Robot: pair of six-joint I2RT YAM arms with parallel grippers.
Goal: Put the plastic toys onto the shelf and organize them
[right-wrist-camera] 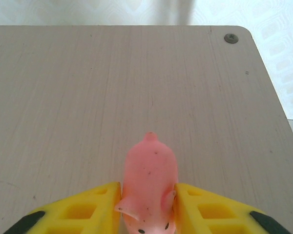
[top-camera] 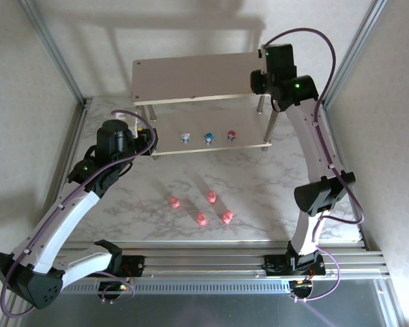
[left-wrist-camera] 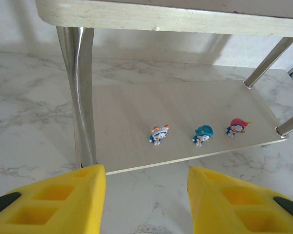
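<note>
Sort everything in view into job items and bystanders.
Job: two-tier beige board shelf; whitish-blue plastic figurine, blue figurine, red figurine on its lower board; four loose pink plastic figurines; fifth pink figurine in the right gripper.
Bystanders: marble-pattern table; aluminium frame rails; purple cables.

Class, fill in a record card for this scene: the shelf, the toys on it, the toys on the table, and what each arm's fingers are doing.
Furniture: shelf, two beige boards on metal legs, at the back of the table
Lower tier: lower board carries a row of whitish-blue toy, blue toy, red toy
Table top: four pink toys loose in front of the shelf
Right arm: right fingers shut on fifth pink toy, over the top board
Left arm: left fingers open, empty, facing the lower board
</note>
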